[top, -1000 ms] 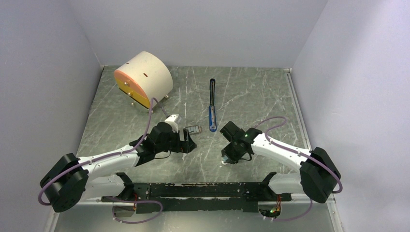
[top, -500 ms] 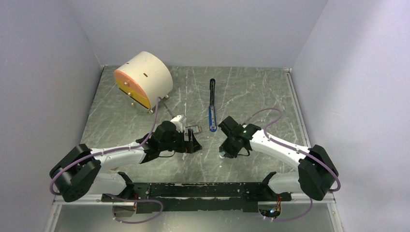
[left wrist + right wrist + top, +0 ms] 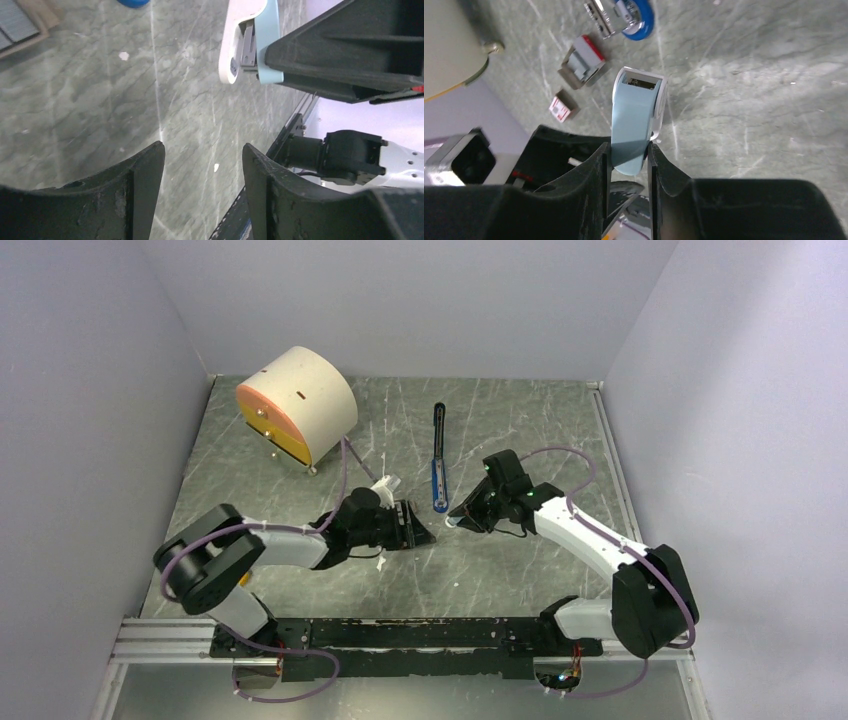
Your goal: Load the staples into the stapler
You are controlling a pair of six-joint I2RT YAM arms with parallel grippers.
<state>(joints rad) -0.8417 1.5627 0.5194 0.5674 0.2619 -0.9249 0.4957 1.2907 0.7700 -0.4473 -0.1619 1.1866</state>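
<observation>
The stapler (image 3: 438, 455), long, slim and blue with black parts, lies at mid-table pointing away; its near end shows in the right wrist view (image 3: 636, 20). The staples (image 3: 585, 54), a grey ribbed block in a brown card tray, lie left of that end and appear again top left in the left wrist view (image 3: 20, 22). My left gripper (image 3: 420, 530) (image 3: 202, 150) hovers low over bare table, open, with nothing between its fingers. My right gripper (image 3: 457, 521) (image 3: 629, 147) is shut on a light-blue and white oblong piece (image 3: 636, 112) (image 3: 250, 42), held just right of the left gripper.
A cream drum with an orange face (image 3: 297, 418) stands at the back left. A little red-and-white box (image 3: 563, 106) lies beside the staple tray. Grey walls close in three sides. The two grippers are very close together in front of the stapler.
The left arm has reached further right and its jaws have narrowed. The right gripper has swung up and back toward the stapler's near end, still carrying the light-blue piece.
</observation>
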